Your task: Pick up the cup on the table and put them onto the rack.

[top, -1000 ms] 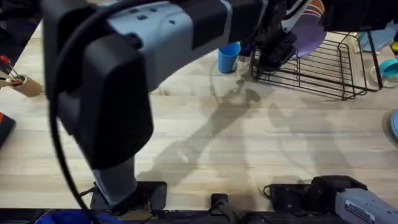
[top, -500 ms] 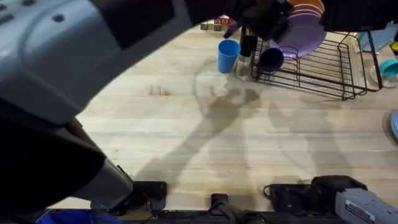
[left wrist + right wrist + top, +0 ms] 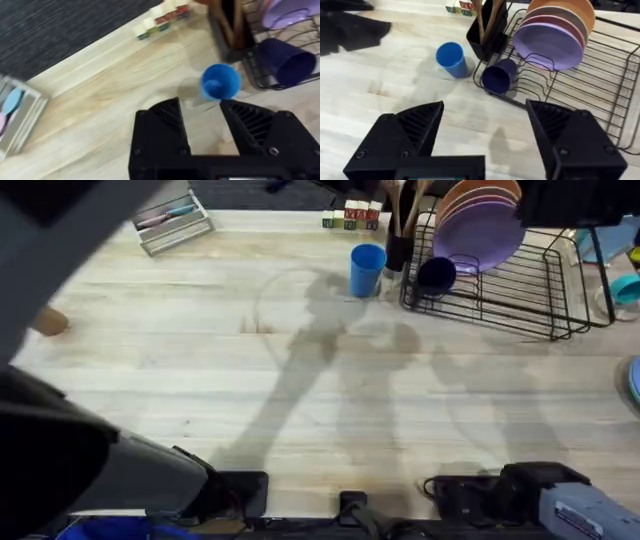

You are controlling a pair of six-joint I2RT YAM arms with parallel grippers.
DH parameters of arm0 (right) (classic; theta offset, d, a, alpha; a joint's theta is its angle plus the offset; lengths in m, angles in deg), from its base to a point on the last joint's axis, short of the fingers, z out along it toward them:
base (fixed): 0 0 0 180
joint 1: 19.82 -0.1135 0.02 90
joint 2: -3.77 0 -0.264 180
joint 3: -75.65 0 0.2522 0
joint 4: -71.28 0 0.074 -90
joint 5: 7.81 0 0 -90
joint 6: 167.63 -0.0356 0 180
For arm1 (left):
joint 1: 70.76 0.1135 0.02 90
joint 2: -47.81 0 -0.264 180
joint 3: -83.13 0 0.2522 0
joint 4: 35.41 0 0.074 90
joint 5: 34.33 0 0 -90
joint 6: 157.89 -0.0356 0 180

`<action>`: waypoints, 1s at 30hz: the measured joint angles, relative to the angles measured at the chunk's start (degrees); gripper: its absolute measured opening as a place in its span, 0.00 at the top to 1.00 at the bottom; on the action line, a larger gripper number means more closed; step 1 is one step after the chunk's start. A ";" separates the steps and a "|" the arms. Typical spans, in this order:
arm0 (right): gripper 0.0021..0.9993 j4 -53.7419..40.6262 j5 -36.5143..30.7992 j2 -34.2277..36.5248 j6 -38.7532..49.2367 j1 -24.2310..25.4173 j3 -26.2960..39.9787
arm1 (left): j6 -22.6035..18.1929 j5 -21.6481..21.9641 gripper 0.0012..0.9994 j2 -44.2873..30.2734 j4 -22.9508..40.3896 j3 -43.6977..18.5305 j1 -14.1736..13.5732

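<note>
While you look down from the overhead camera, you see the large black wire dish rack [image 3: 510, 285] at the far right of the pale wooden table [image 3: 300, 400]. In its near-left corner the dark navy plastic tumbler [image 3: 436, 274] lies on its side, the mouth turned toward you. Behind it, round plates in purple and orange [image 3: 480, 220] stand upright in the slots, and a black utensil holder with wooden tools [image 3: 402, 235] stands at the left end of the rack. The light blue plastic tumbler [image 3: 367, 270] stands upright on the table just beside that holder, outside the rack. A grey metal tray [image 3: 172, 222] with some small items sits at the far edge on the left, and little coloured blocks [image 3: 350, 218] lie near the far edge.

Your left gripper [image 3: 202, 117] hangs above the table with its black fingers spread and nothing between them; the light blue tumbler is a little beyond it. Your right gripper [image 3: 485, 135] is also wide apart and empty. The middle of the table is bare wood.
</note>
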State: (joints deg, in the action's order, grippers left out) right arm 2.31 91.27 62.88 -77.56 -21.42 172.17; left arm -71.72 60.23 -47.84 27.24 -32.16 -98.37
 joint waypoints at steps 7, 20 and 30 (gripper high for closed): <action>0.01 2.45 4.78 2.48 -3.44 -2.87 0.02 | 0.00 0.00 0.47 3.77 4.68 0.00 7.68; 0.01 7.13 1.20 13.80 -4.69 -20.01 0.02 | 0.22 0.26 0.02 9.26 8.46 0.00 24.76; 0.01 13.68 -0.26 24.48 -4.58 -23.04 0.02 | 0.22 0.44 0.01 13.65 9.50 0.00 34.05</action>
State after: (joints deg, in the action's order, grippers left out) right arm 15.99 91.01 87.37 -82.14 -44.46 172.19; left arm -71.51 60.67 -34.19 36.73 -32.16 -64.32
